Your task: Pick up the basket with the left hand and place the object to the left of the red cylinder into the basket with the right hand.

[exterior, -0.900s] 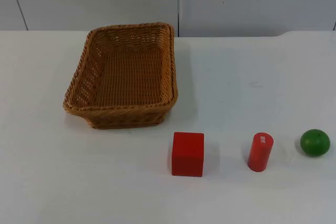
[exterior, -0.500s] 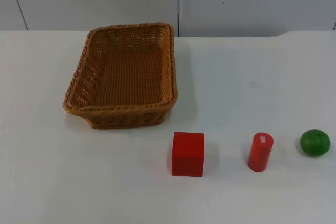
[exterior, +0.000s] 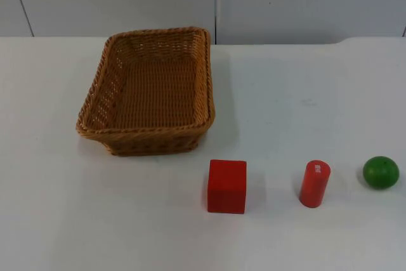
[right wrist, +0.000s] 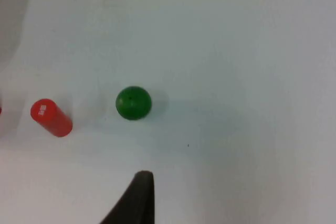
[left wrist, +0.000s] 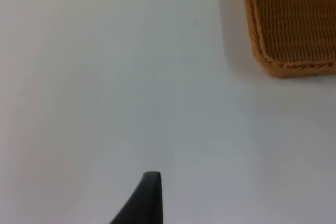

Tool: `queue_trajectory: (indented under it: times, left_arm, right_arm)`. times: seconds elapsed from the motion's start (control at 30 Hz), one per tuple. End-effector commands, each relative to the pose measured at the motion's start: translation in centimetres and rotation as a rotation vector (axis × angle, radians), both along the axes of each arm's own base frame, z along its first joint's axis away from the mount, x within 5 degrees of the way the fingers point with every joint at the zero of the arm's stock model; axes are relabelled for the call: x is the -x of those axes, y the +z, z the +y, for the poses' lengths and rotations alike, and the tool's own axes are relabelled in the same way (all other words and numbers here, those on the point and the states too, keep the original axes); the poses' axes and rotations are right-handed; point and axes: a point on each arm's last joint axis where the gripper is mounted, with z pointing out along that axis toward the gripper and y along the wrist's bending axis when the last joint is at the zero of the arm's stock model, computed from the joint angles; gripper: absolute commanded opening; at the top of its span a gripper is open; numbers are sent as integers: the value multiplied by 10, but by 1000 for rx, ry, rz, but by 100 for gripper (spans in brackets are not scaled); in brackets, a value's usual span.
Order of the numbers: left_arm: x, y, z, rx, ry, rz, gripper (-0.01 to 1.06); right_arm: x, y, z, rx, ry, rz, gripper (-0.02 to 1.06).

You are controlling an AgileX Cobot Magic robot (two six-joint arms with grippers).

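While the top view counts one basket (exterior: 147, 91) far left on the bench (exterior: 304, 93) and one red cube (exterior: 226, 186) left of one red cylinder (exterior: 314, 183) and one green ball (exterior: 380, 172), the left wrist view has the left pincer (left wrist: 144, 203) over bare bench near a basket corner, and the right wrist view has the right pincer (right wrist: 137, 198) above the ball and cylinder, touching nothing, with neither opening something I can tell.

Of the robot's body, one black fingertip (left wrist: 147, 198) of the left gripper and one black fingertip (right wrist: 137, 198) of the right gripper show, each smooth, matte, tapering to a blunt end.
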Motion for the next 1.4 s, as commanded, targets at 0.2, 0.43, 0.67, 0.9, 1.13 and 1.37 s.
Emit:
queue_trajectory:
  times: [0.2, 0.43, 0.67, 0.9, 1.13, 1.37]
  left_arm:
    - [-31, -13, -3, 48, 10, 64, 105]
    - [-48, -21, -3, 57, 12, 96, 105]
    - [-67, -20, -4, 56, 6, 122, 105]
    - [-124, -13, -8, 79, -37, 163, 105]
    - [-205, -52, -15, 124, -111, 308, 105]
    - [-264, -98, -19, 143, -146, 442, 105]
  right_arm:
    - [-27, -15, -1, 9, -5, 116, 105]
    - [-37, -25, 0, 3, -6, 182, 105]
    - [-37, -25, -1, 10, -5, 180, 105]
    - [-37, -24, -1, 10, -5, 172, 105]
    - [-38, -24, -1, 10, -5, 167, 105]
    - [-38, -24, -1, 10, -5, 164, 105]
